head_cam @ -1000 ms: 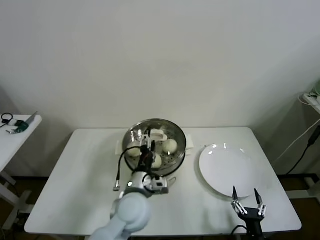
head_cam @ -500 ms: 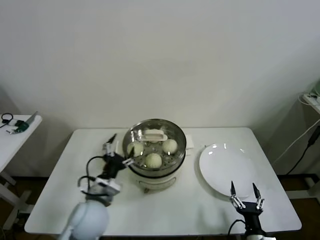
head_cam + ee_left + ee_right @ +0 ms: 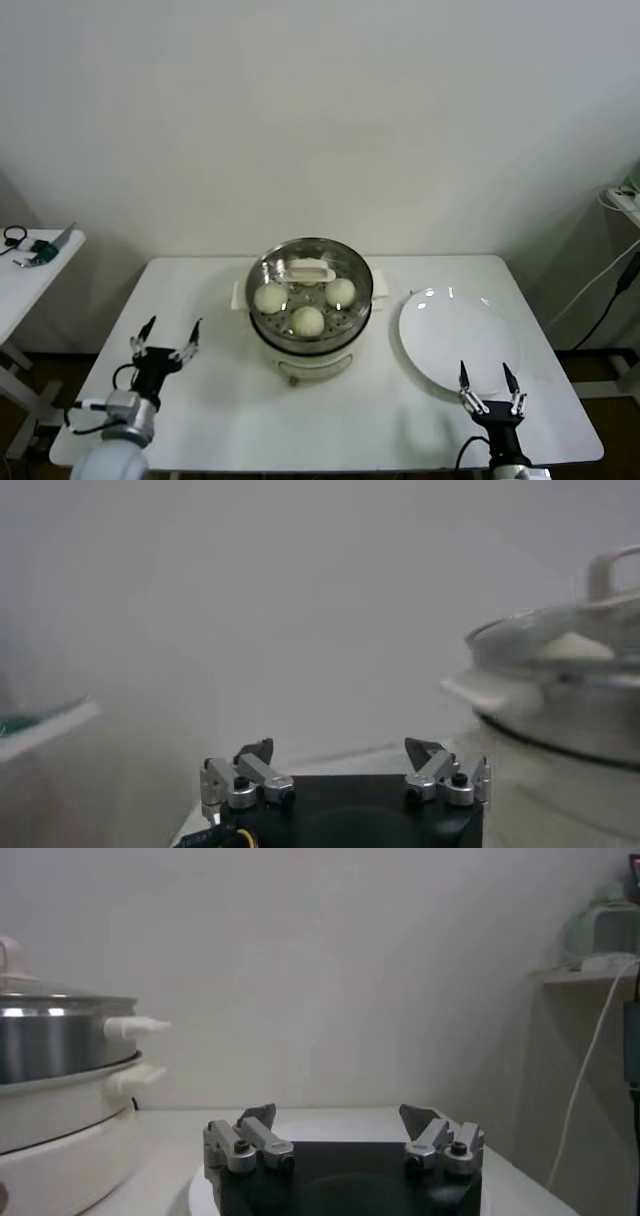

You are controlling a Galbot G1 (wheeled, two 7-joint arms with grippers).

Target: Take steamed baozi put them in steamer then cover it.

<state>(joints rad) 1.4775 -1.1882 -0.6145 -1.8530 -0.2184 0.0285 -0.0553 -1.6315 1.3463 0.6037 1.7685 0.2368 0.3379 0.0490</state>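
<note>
Three steamed baozi (image 3: 307, 320) sat inside the steamer (image 3: 310, 345) under the cover (image 3: 310, 274), mid-bench toward the back edge. Left hand (image 3: 167, 336) and right hand (image 3: 486, 380) hovered open, empty, near the front corners.

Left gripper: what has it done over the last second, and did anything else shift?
The left gripper let go of the cover, leaving it on the steamer, and drew back toward the robot's left, open and empty over the table. The baozi, white plate and open right gripper stayed put.
</note>
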